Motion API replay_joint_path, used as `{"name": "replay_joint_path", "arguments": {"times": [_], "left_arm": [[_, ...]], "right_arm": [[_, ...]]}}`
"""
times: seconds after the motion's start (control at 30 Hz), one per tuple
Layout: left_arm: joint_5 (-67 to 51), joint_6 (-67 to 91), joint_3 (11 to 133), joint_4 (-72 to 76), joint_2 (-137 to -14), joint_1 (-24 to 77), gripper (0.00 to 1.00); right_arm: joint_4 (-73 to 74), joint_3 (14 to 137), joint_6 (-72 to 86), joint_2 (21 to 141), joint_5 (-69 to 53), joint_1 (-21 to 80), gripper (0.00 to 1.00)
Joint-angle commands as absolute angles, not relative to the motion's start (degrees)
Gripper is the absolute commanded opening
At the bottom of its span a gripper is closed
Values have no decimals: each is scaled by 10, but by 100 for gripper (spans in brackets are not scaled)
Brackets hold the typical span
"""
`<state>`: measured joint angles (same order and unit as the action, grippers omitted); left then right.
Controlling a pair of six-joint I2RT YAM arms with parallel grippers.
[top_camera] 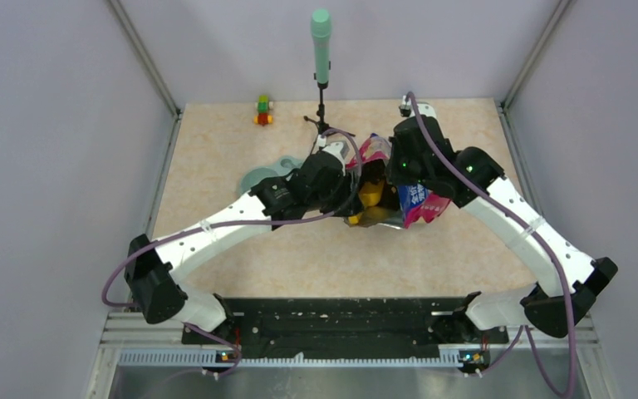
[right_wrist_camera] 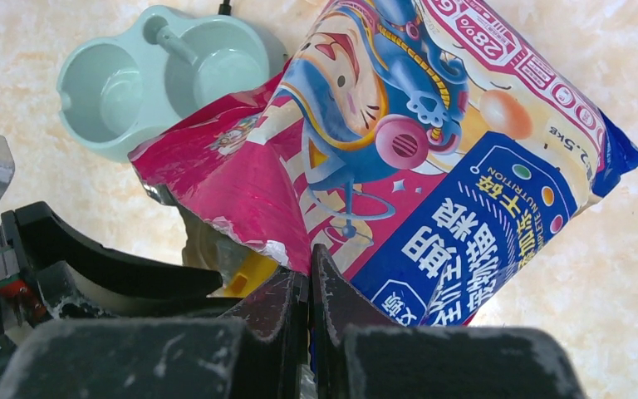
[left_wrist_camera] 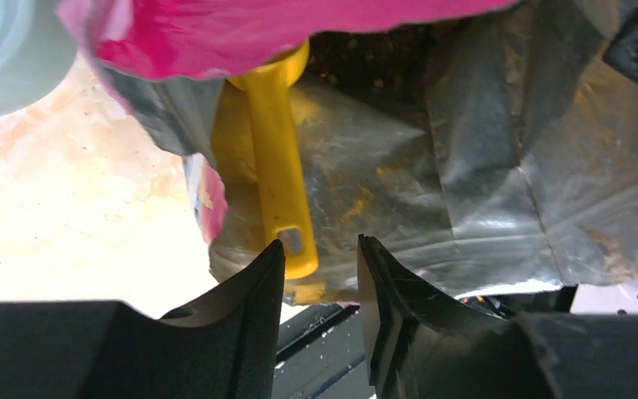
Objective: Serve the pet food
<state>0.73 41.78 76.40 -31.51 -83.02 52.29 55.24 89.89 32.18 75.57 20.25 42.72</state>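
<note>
Beige table (top_camera: 341, 258), grey walls (top_camera: 50, 125); pet food (left_wrist_camera: 370, 51) inside bag (right_wrist_camera: 432, 166).

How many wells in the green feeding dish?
2. In the right wrist view: one well on the dish's left side, the other on its right, next to the food bag. None looks hidden.

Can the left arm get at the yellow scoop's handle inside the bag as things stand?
Likely yes. The right gripper pinches the edge of the bag, so its mouth gapes. The handle of the scoop ends just ahead of the left gripper, whose jaws stand open, with nothing between.
</note>
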Motion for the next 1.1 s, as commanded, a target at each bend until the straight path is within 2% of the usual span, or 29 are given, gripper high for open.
{"name": "replay_joint_path", "arguments": {"times": [0.0, 0.67, 1.07], "left_arm": [[54, 438, 761, -248, -826, 526, 43], [44, 469, 716, -255, -893, 532, 52], [135, 418, 689, -255, -895, 568, 53]], "right_arm": [[538, 900, 331, 727, 190, 437, 0], [528, 907, 335, 732, 182, 437, 0], [529, 932, 328, 747, 182, 437, 0]]}}
